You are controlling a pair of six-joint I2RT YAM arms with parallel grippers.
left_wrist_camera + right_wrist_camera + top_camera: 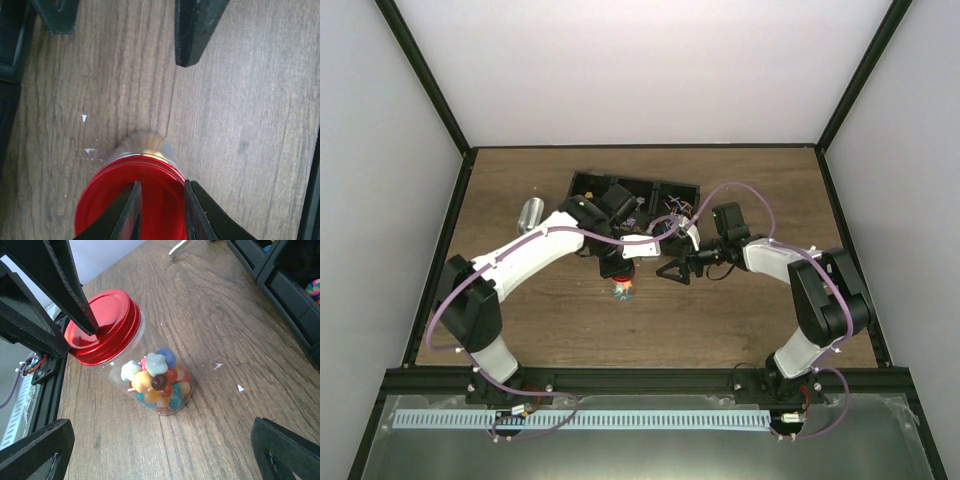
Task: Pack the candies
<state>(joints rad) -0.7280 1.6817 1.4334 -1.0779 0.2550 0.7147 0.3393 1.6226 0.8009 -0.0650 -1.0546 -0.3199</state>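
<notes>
Those candies (159,382) fill a hard, slippery jar (116,374), best gripped round its red lid (102,325). On that lid the left end effector (161,184) stands narrow, hold unclear; beside it the right end effector (672,271) gapes empty

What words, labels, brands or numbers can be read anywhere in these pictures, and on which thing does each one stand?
No text can be read in any view.
The red lid, the clear jar and the candies show no print.
The contents of the black tray are too small to tell.
</notes>
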